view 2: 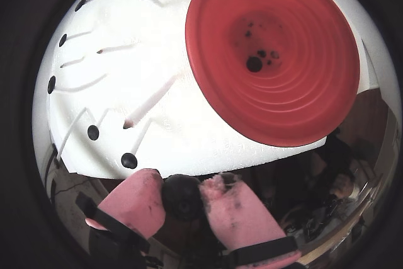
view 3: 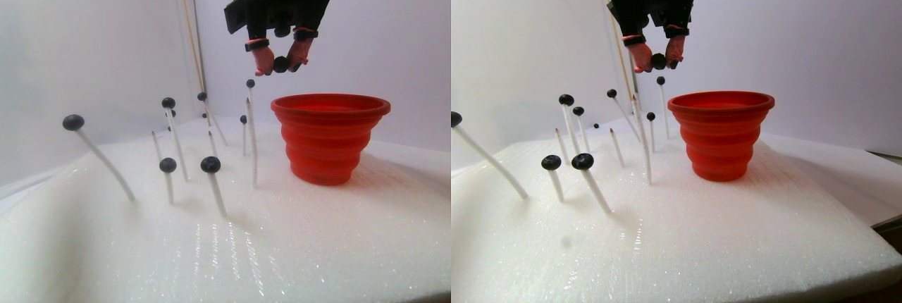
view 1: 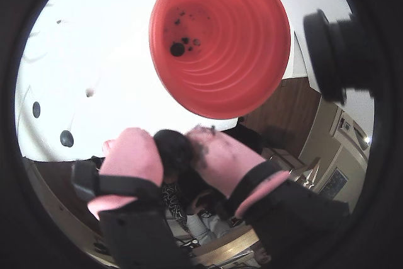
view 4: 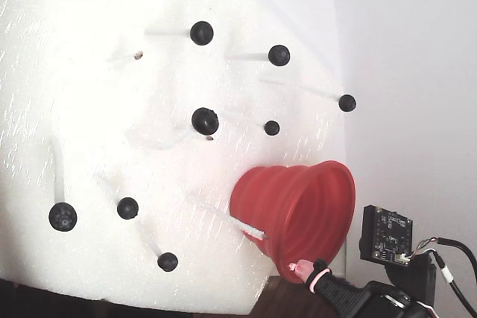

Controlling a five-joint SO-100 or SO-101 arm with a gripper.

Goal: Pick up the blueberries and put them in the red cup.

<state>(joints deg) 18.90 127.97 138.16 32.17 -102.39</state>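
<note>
1. Stereo pair view shows the black arm reaching down from the top edge, its gripper [view 3: 281,63] hanging in the air above and just left of the red cup [view 3: 330,137], well clear of the foam.
2. Both wrist views show the pink-padded fingers [view 1: 135,155] pinched on one dark blueberry [view 2: 182,196], which sits between the two pads.
3. In a wrist view the cup's open mouth [view 1: 220,39] lies ahead of the fingertips, with one dark berry and some small dark specks already at its bottom.
4. The other blueberries [view 3: 211,164] sit on the tips of thin white sticks [view 3: 106,162] stuck upright or leaning in the white foam sheet [view 3: 296,246], spread across the side of the sheet left of the cup in the stereo pair.
5. Fixed view places the cup [view 4: 298,210] near one edge of the foam, with berries [view 4: 205,120] scattered over the rest.
6. Plain white walls [view 3: 84,35] stand behind.
</note>
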